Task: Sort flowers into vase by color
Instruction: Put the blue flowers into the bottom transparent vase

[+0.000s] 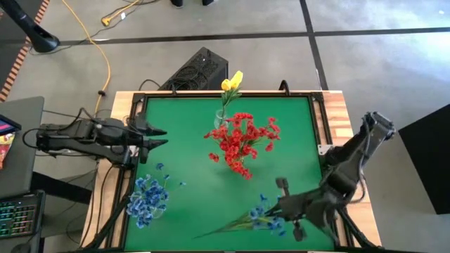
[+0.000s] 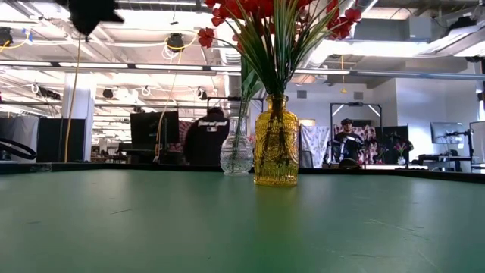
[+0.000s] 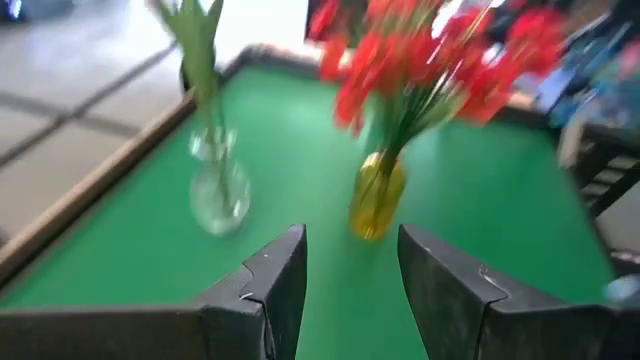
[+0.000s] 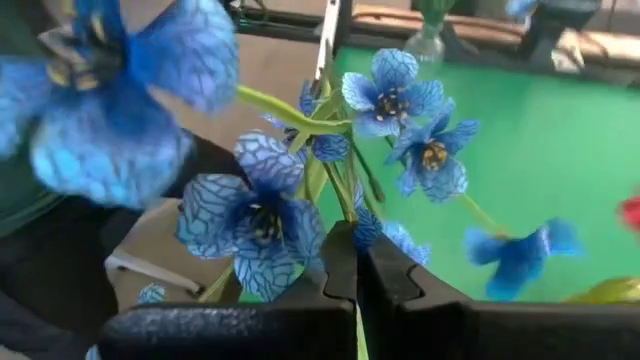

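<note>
Red flowers (image 1: 240, 144) stand in a yellow glass vase (image 2: 275, 142) mid-table. Yellow flowers (image 1: 231, 83) stand in a clear vase (image 2: 236, 154) behind it, near the far edge. A bunch of blue flowers (image 1: 148, 198) sits at the near left. My right gripper (image 1: 273, 209) is over the near right of the table, shut on a spray of blue flowers (image 1: 261, 214). My left gripper (image 1: 163, 137) hangs open at the table's left edge and points toward the two vases, with nothing between its fingers (image 3: 285, 270). My right gripper pinches the blue spray's thin green stems (image 4: 343, 205) between its two fingers, just below the blooms. The fingers come from the table's right, slanting down. Blooms spread out beyond and around the fingertips, and the stem end (image 1: 211, 230) points toward the near left corner.
A raised frame (image 1: 225, 96) runs around the green table top. Open green surface lies between the vases and the near edge. In the room beyond the far edge are people, desks and screens (image 2: 151, 130).
</note>
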